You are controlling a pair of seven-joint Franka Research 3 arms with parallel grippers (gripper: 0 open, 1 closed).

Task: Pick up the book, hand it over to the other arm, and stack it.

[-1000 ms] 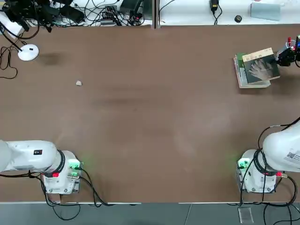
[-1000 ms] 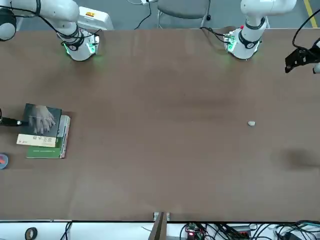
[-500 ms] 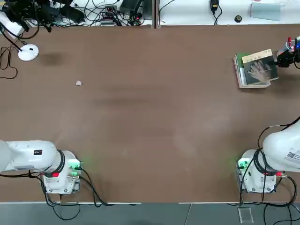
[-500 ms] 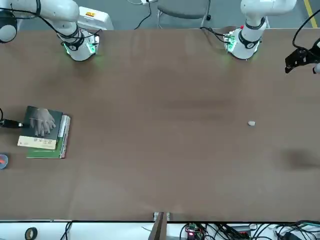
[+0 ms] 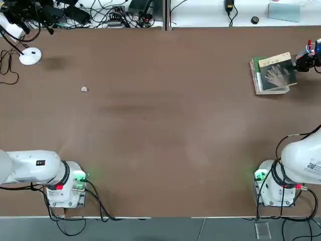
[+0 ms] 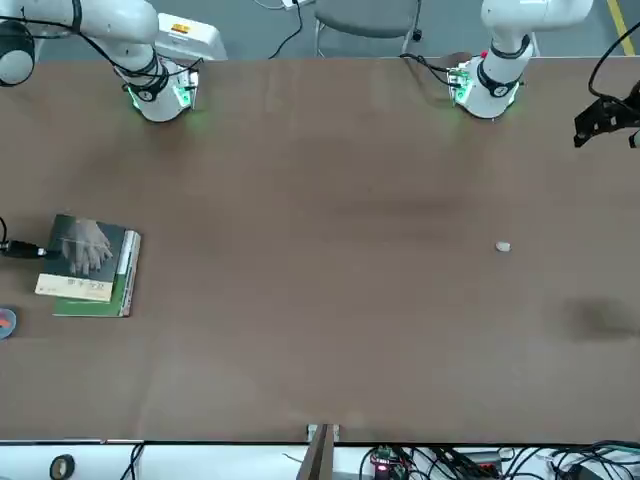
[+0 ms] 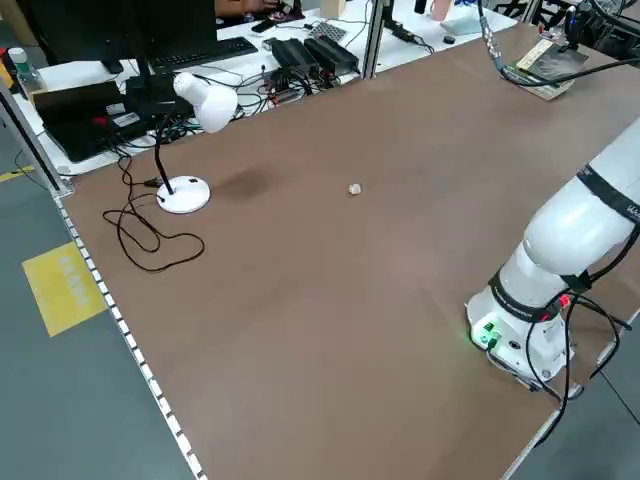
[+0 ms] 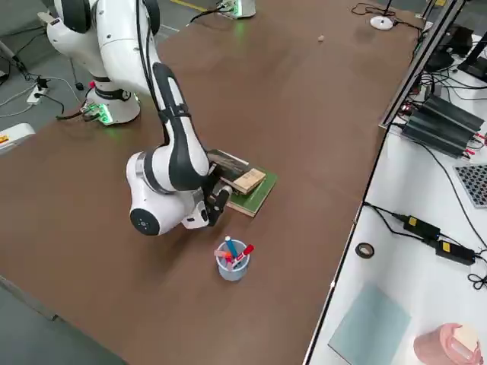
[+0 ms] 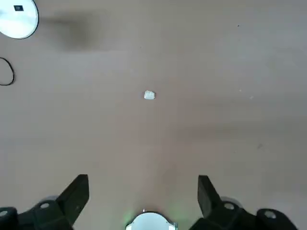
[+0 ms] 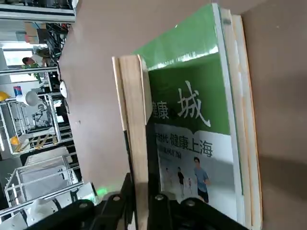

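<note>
The book (image 5: 275, 72), dark grey with a pale hand and a tan band, lies askew on top of a thicker green-and-white book (image 5: 257, 75) at the table's far right. My right gripper (image 5: 301, 63) is shut on the book's outer edge, low over the table. The front view shows that gripper (image 6: 30, 250) at the book (image 6: 85, 255). In the right wrist view the book's tan edge (image 10: 134, 120) stands between the jaws over the green cover (image 10: 192, 105). My left gripper (image 9: 142, 184) hangs open high over the table's left side, holding nothing.
A blue cup of pens (image 8: 230, 261) stands just beyond the right gripper, near the table's right edge. A white desk lamp (image 5: 29, 55) and a small white crumb (image 5: 84, 89) sit at the far left. Cables and boxes (image 5: 100, 12) line the far edge.
The right gripper has brought the book down and slightly inward, so it sits lower on the green-and-white book. The left arm has hardly moved.
</note>
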